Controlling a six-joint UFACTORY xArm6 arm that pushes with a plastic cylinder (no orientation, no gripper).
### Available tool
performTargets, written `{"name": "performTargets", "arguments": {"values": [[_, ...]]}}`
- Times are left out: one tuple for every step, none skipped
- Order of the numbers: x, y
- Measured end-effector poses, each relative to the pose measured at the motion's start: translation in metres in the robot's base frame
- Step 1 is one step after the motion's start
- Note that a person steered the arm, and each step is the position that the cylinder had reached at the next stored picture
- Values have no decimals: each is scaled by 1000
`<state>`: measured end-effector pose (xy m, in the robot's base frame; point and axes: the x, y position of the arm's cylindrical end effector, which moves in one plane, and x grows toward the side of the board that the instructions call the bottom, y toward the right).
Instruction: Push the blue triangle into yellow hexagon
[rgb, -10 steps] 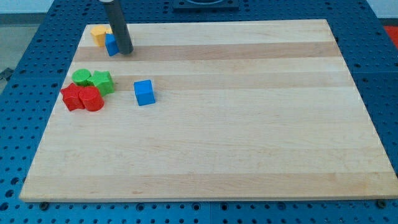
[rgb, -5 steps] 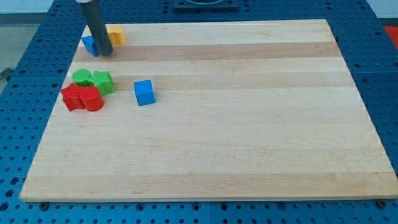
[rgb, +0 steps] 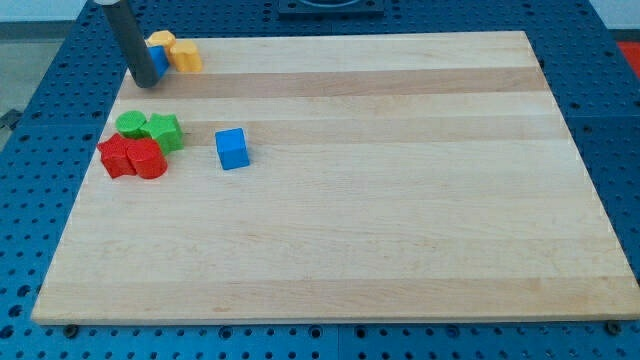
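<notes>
My tip (rgb: 147, 84) rests on the wooden board (rgb: 350, 200) near its top left corner. The blue triangle (rgb: 160, 60) lies just right of the rod and is partly hidden by it. It touches two yellow blocks: one (rgb: 159, 40) above it and one (rgb: 187, 56) to its right. The one above it is the hexagon.
A blue cube (rgb: 232, 149) sits left of the board's middle. Two green blocks (rgb: 131, 123) (rgb: 164, 130) and two red blocks (rgb: 116, 157) (rgb: 149, 160) cluster at the left edge, below my tip.
My tip has moved left along the top edge. The blue triangle was pushed left, then ended up on the rod's right side, against the yellow blocks.
</notes>
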<state>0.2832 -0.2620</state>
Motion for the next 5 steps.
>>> {"name": "performTargets", "arguments": {"values": [[0,-9],[0,-12],[-5,-1],[5,79],[22,161]]}}
